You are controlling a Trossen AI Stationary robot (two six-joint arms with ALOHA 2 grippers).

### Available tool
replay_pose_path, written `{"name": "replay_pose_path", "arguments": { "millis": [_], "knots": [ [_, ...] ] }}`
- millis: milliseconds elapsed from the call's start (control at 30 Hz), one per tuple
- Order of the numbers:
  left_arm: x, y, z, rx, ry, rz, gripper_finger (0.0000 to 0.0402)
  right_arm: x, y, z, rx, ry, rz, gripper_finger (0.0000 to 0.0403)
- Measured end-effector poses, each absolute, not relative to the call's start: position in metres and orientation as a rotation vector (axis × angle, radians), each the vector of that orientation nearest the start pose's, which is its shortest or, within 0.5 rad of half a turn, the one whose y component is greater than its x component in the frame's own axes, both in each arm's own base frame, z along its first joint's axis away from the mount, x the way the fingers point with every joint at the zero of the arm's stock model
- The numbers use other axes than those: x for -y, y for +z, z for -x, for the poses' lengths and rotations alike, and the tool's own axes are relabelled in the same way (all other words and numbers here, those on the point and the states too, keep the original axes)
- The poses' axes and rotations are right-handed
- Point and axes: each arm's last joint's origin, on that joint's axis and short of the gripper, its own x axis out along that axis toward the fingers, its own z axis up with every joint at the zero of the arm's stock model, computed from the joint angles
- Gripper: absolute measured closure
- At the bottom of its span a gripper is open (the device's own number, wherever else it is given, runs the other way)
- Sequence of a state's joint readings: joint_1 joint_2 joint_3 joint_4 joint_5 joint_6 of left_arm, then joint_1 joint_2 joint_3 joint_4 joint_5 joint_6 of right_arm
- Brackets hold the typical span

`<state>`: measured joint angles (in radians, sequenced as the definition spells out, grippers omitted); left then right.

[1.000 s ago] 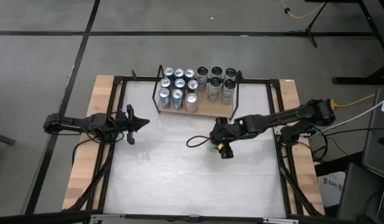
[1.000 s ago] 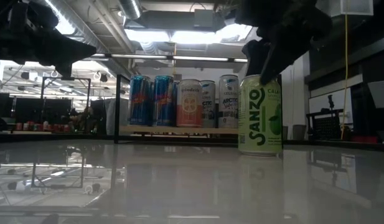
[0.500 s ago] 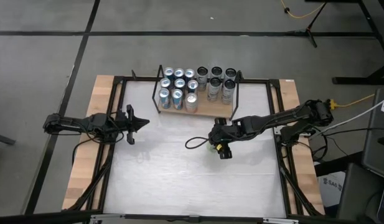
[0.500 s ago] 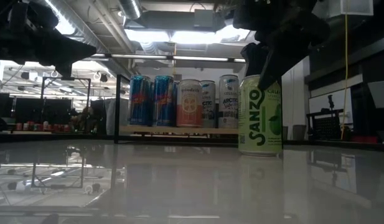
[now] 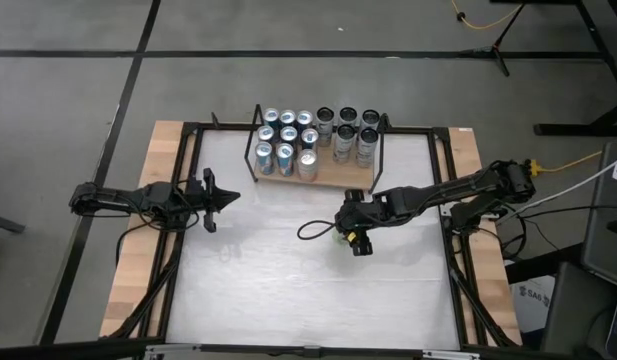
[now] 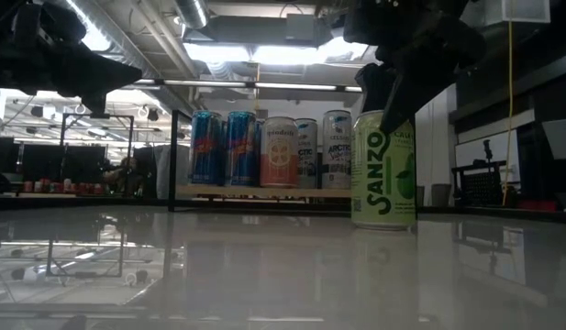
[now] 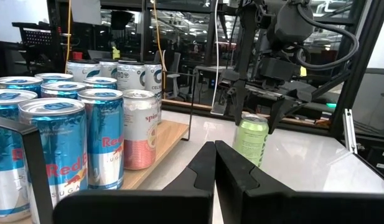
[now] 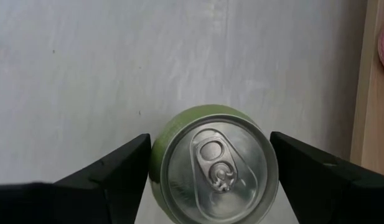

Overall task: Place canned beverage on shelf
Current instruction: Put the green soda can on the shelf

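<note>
Green can (image 8: 215, 163) upright on the white table (image 5: 288, 290), in front of the shelf (image 5: 333, 178) and apart from it. Straddled from above by the right gripper (image 5: 354, 236) — fingers (image 8: 111, 171) spread, one to either side of the can's top, a thin gap showing on each side, so nothing grasped yet. Left gripper (image 7: 214, 163) clenched empty, parked over the left side of the table, well clear.

To do the grasp well: sink a little lower so the pads meet the can's wall rather than its rim, keep the top centred between the fingers, then squeeze evenly — a lopsided pinch would likely tip a tall can. Then lift straight up before swinging toward the shelf.

Hard to tell: how far down the can the fingers reach, though the low view shows a dark fingertip overlapping its top part. Open spot on the shelf seems to be the bare board at its right front, beside the packed cans (image 5: 286, 158).
</note>
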<state>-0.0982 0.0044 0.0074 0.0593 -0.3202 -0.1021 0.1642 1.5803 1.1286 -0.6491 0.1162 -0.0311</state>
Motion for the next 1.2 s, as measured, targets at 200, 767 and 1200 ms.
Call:
{"name": "replay_pose_path", "arguments": {
  "millis": [200,767,1200],
  "knots": [
    [0.0003,0.1714,-0.0963,0.072,0.222,0.11,0.0401,-0.0477,0.228,-0.3091,-1.093,0.049,0.173,0.0091],
    [0.0002,0.1714,-0.0963,0.069,0.223,0.082,0.0401,-0.0476,0.2278,-0.3101,-1.082,0.025,0.122,0.0091],
    [0.0002,0.1714,-0.0963,0.069,0.223,0.082,0.0401,-0.0478,0.228,-0.3104,-1.078,0.027,0.12,0.009]
  ]
}}
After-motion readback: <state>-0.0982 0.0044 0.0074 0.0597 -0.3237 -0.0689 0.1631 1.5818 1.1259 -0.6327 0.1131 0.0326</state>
